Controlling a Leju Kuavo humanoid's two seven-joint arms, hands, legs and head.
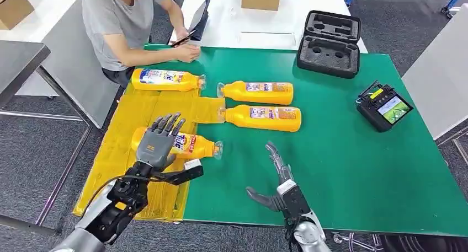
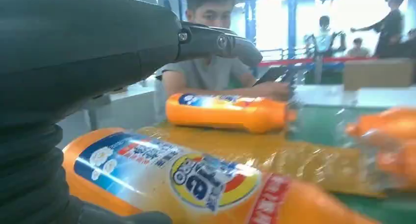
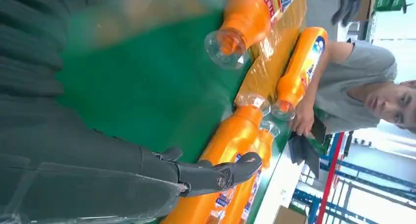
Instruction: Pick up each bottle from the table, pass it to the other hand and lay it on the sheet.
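Left hand [image 1: 156, 146] over the nearest bottle [image 1: 190, 144], fingers [image 1: 168, 123] spread and pointing far, palm down on or just above the bottle's base end. Looks like release after laying down, or pre-grasp; cannot tell contact from the head view. In the left wrist view the bottle [image 2: 196, 185] sits right under the palm, index finger lifted clear above it, so nothing gripped.

Nearest bottle lies on the yellow sheet [image 1: 118, 147], long axis left-right, cap to the right, neck poking off the sheet edge onto the green bench [image 1: 342, 153]. Second bottle [image 1: 165, 79] also on the sheet, far end, same axis, cap right, just beside the seated person's hand [image 1: 187, 52].

Two bottles not yet on the sheet: far one [image 1: 259, 92] and near one [image 1: 265, 118], both on the green bench mid-scene, long axis left-right, caps pointing left toward the sheet, the near one's cap touching a sheet flap.

Right hand [image 1: 281, 188] at the near bench edge, open, empty, fingers extended toward the far side, thumb out to the left. Near unplaced bottle lies far and slightly left of it, well apart. Right hand is the closer one to both remaining bottles; the left hand is over the sheet.

Judgement: next pick is right hand's job, reaching far across the bottle's long axis, then handover left.

Controller [image 1: 383, 106] and black case [image 1: 329, 42] at far right, out of the path.
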